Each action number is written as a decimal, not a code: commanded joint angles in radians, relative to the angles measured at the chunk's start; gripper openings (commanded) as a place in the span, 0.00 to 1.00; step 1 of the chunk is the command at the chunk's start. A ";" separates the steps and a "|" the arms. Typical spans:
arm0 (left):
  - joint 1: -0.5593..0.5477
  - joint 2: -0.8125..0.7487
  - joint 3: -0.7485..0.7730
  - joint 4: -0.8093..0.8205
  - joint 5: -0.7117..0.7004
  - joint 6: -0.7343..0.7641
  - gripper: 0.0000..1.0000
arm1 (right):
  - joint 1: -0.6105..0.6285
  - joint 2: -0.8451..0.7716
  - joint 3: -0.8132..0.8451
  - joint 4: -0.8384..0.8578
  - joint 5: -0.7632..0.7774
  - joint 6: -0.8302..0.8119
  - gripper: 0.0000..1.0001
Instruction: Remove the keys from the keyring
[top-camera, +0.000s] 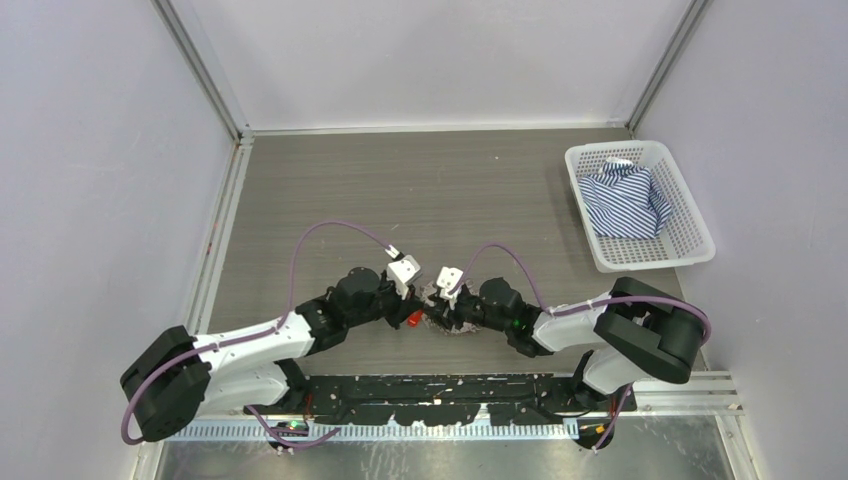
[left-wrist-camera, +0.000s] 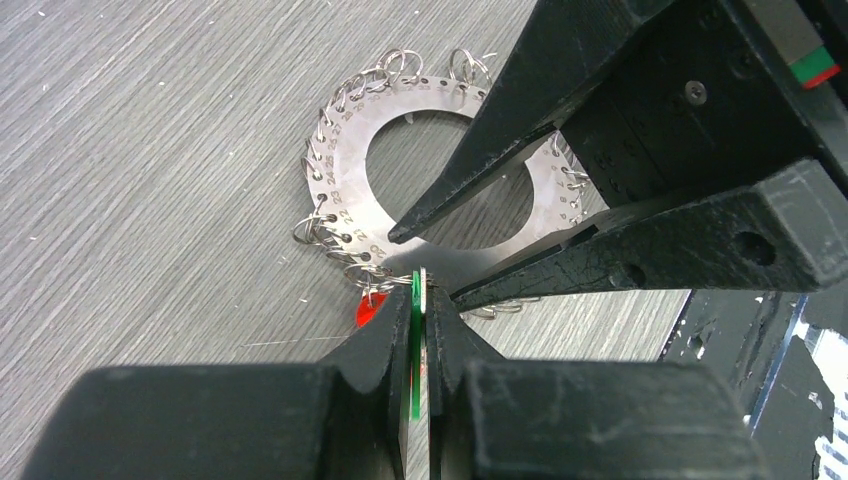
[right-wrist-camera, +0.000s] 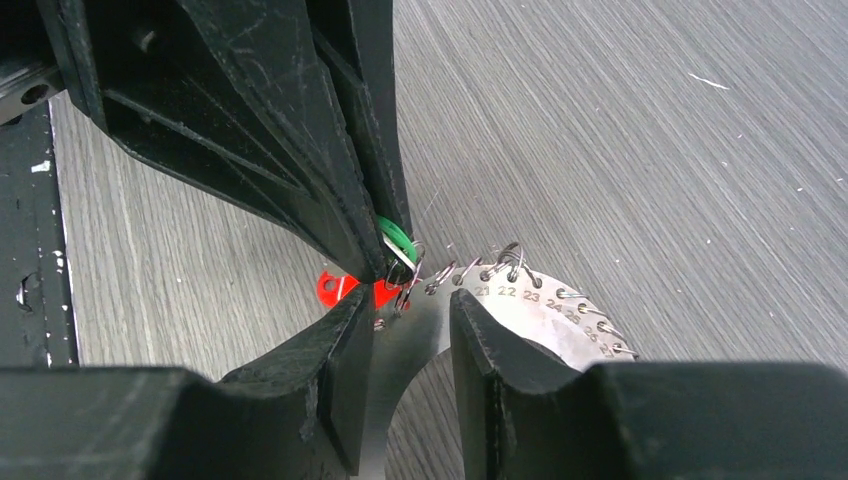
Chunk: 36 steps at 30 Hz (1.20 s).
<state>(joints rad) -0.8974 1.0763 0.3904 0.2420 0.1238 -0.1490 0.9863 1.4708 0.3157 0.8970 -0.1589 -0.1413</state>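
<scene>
The one flat silvery metal keyring disc (left-wrist-camera: 340, 190) lies on the grey wood-grain table (left-wrist-camera: 150, 150) between the arms. It looks stiff, thin and slippery, so it is best pinned by its band. The left gripper (left-wrist-camera: 420, 290) has its jaws clenched on the single light green plastic-headed key (left-wrist-camera: 416, 340) at the rim. The right gripper (right-wrist-camera: 410, 305) holds its jaws parted astride the band. There is one red plastic tag (right-wrist-camera: 330, 287), and the small springy wire loops (left-wrist-camera: 315, 228) are too many to count.
</scene>
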 joint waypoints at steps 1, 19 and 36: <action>-0.005 -0.029 0.040 0.023 -0.012 0.012 0.00 | 0.004 -0.026 0.002 0.043 0.010 -0.026 0.40; -0.005 -0.053 0.040 0.026 -0.012 0.009 0.00 | 0.013 -0.115 -0.011 -0.083 0.031 -0.037 0.38; -0.005 -0.071 0.034 0.036 -0.010 0.003 0.00 | 0.023 -0.094 0.029 -0.068 0.046 -0.046 0.41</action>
<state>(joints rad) -0.8974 1.0245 0.3908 0.2329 0.1154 -0.1493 0.9997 1.3502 0.3000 0.7658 -0.1207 -0.1822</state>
